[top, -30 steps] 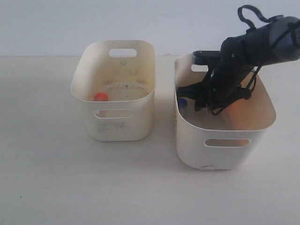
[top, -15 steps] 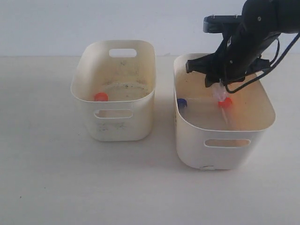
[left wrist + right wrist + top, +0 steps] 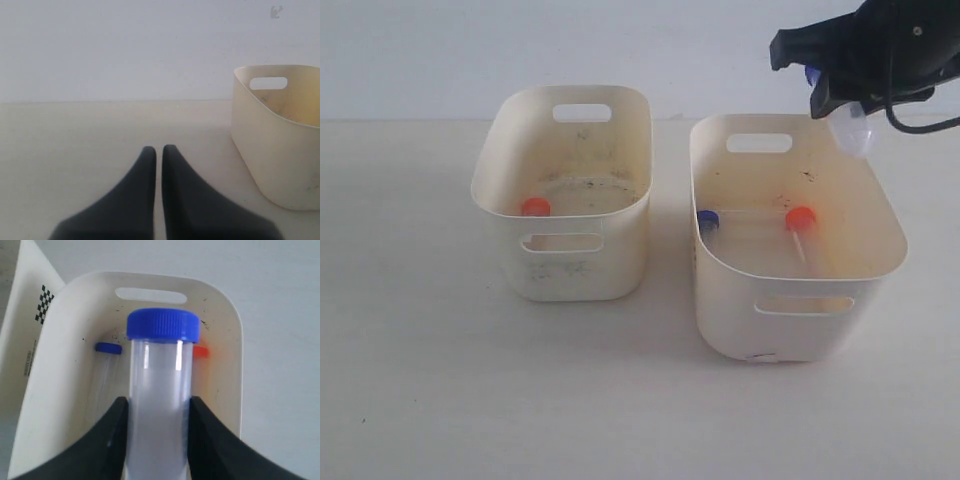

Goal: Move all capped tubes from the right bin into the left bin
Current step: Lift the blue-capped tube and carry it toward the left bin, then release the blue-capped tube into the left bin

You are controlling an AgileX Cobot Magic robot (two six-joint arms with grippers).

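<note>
The right wrist view alone shows the grip plainly: the right gripper (image 3: pixel 159 404) has its two black fingers (image 3: pixel 112 440) pressed against opposite sides of a blue-capped tube (image 3: pixel 160 385), jaws parted just by the tube's width. The tube is clear, frosted plastic with a ridged, bright blue screw cap. Beneath it that view looks down into the right bin (image 3: pixel 227 325), where the other blue-capped tube (image 3: pixel 107 351) lies along one side wall and a spot of orange-red cap shows by the opposite wall. The left bin's outer wall, with a small checkered mark, stands beside this bin. The exterior view adds the height. It shows the right gripper (image 3: pixel 828 98) up above the far right rim of the right bin (image 3: pixel 790 330), with the blue-capped tube (image 3: pixel 852 135) hanging tilted, its clear end low and clear of the bin. Inside lie the other blue-capped tube (image 3: pixel 708 219) at the left wall and an orange-capped tube (image 3: pixel 800 220) near the middle. Only this view looks into the left bin (image 3: pixel 570 270), where a second orange-capped tube (image 3: pixel 534 207) rests at the near left of the speckled floor. The left wrist view shows the left gripper (image 3: pixel 159 150) well above the table (image 3: pixel 75 135), its jaws drawn to a thin slit with nothing between them, well left of the left bin (image 3: pixel 265 150).
</note>
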